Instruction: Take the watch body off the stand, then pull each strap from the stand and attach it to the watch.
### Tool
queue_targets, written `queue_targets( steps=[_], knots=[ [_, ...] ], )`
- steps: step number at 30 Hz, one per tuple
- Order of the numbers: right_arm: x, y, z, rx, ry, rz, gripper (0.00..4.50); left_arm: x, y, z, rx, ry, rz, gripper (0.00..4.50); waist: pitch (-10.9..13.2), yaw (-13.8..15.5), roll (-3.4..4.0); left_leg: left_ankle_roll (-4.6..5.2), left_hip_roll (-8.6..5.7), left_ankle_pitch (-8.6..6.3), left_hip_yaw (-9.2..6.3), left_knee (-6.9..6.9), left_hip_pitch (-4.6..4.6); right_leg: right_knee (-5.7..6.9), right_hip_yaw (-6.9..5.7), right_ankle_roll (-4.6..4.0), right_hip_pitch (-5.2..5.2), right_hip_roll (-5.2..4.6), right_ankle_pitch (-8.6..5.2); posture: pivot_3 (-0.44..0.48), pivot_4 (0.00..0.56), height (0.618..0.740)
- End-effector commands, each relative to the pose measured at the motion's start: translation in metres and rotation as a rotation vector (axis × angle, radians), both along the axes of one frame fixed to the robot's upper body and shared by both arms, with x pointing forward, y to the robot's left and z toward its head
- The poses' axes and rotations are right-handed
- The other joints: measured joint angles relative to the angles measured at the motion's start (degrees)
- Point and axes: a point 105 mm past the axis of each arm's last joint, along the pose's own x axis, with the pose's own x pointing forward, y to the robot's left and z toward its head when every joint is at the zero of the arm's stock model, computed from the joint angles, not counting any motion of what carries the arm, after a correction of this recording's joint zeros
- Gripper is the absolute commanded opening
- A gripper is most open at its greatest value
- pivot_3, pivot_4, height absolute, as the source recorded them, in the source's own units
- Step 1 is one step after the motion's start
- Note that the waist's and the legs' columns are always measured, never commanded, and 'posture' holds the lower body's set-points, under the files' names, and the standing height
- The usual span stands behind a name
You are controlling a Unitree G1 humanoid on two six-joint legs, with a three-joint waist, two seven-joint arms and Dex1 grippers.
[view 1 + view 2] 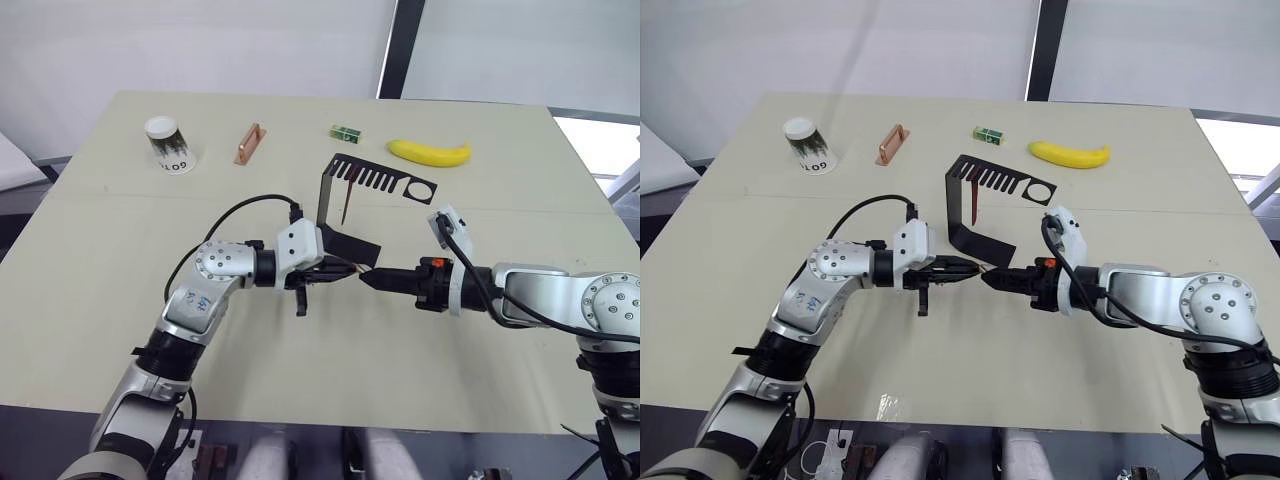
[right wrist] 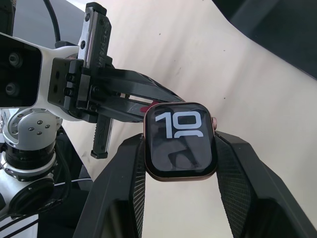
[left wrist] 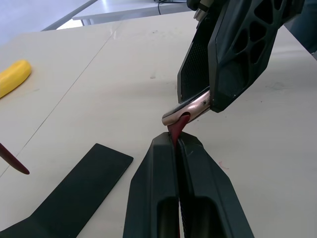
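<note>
My right gripper (image 2: 181, 148) is shut on the watch body (image 2: 181, 141), a rounded case whose dark screen shows "10". Facing it, my left gripper (image 3: 177, 144) is shut on a dark-red strap (image 3: 177, 128), and the strap's end touches the edge of the watch body (image 3: 187, 109). The two grippers meet above the table just in front of the stand's flat foot (image 1: 352, 245). The black stand (image 1: 324, 200) rises behind them with its comb-slotted top (image 1: 385, 180). A second dark-red strap (image 1: 345, 205) hangs from one slot.
Along the far side of the table lie a white cup (image 1: 170, 143), a copper-coloured bar (image 1: 250, 143), a small green box (image 1: 345, 132) and a banana (image 1: 430, 152). The beige table (image 1: 120, 330) has open surface in front of the arms.
</note>
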Motion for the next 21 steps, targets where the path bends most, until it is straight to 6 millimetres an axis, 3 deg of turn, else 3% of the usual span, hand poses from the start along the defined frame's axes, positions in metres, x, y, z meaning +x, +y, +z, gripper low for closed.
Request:
queue_targets(
  steps=[1, 21],
  knots=[
    [-0.0093, 0.0102, 0.0109, 0.008, -0.045, 0.066, 1.51, -0.0082, -0.0111, 0.0169, -0.022, -0.066, -0.052, 0.09, 0.0, 0.0, 0.0, 0.0, 0.0, 0.0, 0.0, 0.0, 0.0, 0.0, 0.0, 0.0, 0.0, 0.0, 0.0, 0.0, 0.15, 0.74],
    [-0.0106, 0.0104, 0.0097, -0.05, -0.063, 0.071, 1.51, -0.0103, -0.0162, 0.0204, -0.016, -0.078, -0.071, 0.09, 0.0, 0.0, 0.0, 0.0, 0.0, 0.0, -0.01, 0.0, -0.01, -0.02, -0.01, 0.0, 0.0, -0.01, 0.0, 0.0, 0.15, 0.74]
  ],
)
